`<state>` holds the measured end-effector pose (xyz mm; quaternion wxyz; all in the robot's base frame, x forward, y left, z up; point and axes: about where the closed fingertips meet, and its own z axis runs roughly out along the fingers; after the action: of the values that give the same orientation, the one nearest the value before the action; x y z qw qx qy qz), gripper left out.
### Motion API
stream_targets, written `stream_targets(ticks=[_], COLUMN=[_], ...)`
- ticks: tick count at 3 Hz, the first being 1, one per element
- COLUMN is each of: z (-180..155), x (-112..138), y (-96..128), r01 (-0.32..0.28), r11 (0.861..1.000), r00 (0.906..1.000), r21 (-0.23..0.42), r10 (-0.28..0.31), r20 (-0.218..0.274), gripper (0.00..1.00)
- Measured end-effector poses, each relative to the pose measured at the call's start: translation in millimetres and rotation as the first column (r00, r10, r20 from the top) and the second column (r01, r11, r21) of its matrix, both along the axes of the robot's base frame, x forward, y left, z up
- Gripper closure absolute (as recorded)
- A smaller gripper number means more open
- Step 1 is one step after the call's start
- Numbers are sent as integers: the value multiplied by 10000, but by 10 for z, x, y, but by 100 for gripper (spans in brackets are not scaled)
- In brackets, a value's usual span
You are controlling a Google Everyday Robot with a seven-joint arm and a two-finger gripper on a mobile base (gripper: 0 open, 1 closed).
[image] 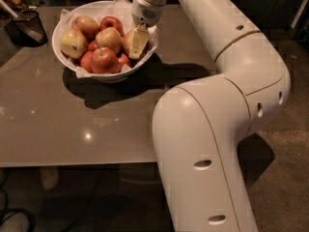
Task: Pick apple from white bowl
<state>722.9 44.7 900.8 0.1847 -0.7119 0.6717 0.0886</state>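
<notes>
The white bowl (67, 64), lined with crumpled white paper, stands on the far left part of the table and holds several apples. My gripper (136, 43) reaches down into the bowl's right side. It is right against a pale yellow-gold apple (126, 39), which it partly hides. Another gold apple with a red blush (109, 38) lies in the middle. A yellow apple with a small dark sticker (73, 42) lies at the left. Redder apples (103, 60) lie at the front.
A dark mesh basket (26, 27) stands at the table's far left corner. The grey-brown table (72, 124) has its front edge near the bottom of the view. My large white arm (217, 105) fills the right side and overhangs the table's right part.
</notes>
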Motion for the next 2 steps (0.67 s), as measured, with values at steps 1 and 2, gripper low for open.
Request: stream_targets(ticks=[1, 2], z=[259, 587], x=[-66, -212], y=[10, -10], r01=[224, 423], r11=[9996, 9984], r00=[9993, 9978], r21=[152, 374], r10=[-228, -441], r20=[292, 496], gripper=[100, 100])
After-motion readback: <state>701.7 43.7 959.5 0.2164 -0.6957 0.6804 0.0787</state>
